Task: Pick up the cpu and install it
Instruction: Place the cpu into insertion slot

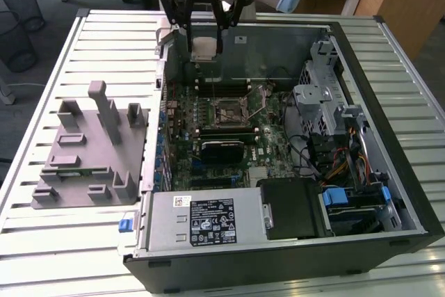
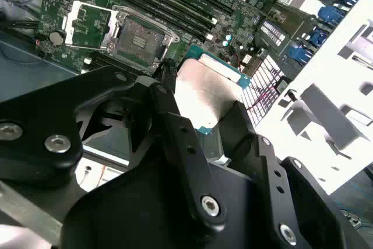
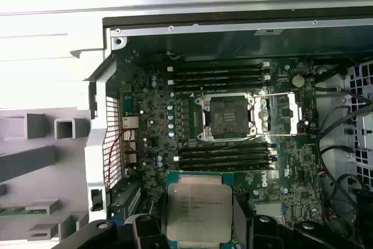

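Note:
The cpu (image 1: 203, 48) is a flat square chip with a silvery top and a green rim. My black gripper (image 1: 203, 51) is shut on its two opposite edges and holds it in the air above the far part of the open computer case. In both wrist views the cpu (image 2: 207, 94) (image 3: 198, 211) sits level between the fingers (image 2: 169, 109). The motherboard's cpu socket (image 1: 229, 111) (image 3: 229, 115) (image 2: 140, 36) lies below with its metal frame swung open and nothing in it. The chip hangs beside the socket, not over it.
Memory slots (image 3: 218, 74) run on both sides of the socket. A power supply (image 1: 201, 220) and a drive cage with cables (image 1: 334, 123) fill the near and right parts of the case. A grey fixture with upright blocks (image 1: 90, 144) stands on the slatted table (image 1: 42, 227), left of the case.

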Controlling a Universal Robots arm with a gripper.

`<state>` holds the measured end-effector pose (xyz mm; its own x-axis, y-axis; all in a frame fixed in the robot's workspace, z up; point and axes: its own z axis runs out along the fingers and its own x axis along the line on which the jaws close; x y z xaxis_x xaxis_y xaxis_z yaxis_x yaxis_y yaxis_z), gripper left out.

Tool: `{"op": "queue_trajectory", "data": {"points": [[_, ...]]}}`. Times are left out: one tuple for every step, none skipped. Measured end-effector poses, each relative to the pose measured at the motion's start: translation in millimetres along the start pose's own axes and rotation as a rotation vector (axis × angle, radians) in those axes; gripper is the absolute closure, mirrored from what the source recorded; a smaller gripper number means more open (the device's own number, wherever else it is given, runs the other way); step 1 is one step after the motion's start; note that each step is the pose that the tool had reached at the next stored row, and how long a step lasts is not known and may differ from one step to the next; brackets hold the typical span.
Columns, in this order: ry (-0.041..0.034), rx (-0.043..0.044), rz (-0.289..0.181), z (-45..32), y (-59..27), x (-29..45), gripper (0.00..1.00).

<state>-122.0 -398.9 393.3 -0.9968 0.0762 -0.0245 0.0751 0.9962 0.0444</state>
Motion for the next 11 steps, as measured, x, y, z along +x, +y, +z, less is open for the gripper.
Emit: {"op": "queue_trajectory", "data": {"points": [[0.0000, 0.0000, 0.000, 0.0, 0.0, 0.0, 0.46], [0.0000, 0.0000, 0.000, 0.0, 0.0, 0.0, 0.46], [-0.0001, 0.0018, 0.000, 0.0, 0.0, 0.0, 0.46], [-0.0001, 0.0018, 0.000, 0.0, 0.0, 0.0, 0.46], [-0.0001, 0.0021, 0.000, 0.0, 0.0, 0.0, 0.46], [-0.0002, 0.0026, 0.000, 0.0, 0.0, 0.0, 0.46], [-0.0002, 0.0026, 0.000, 0.0, 0.0, 0.0, 0.46], [-0.0002, 0.0026, 0.000, 0.0, 0.0, 0.0, 0.46], [-0.0002, 0.0027, 0.000, 0.0, 0.0, 0.0, 0.46], [-0.0002, 0.0027, 0.000, 0.0, 0.0, 0.0, 0.46], [-0.0002, 0.0027, 0.000, 0.0, 0.0, 0.0, 0.46]]}}
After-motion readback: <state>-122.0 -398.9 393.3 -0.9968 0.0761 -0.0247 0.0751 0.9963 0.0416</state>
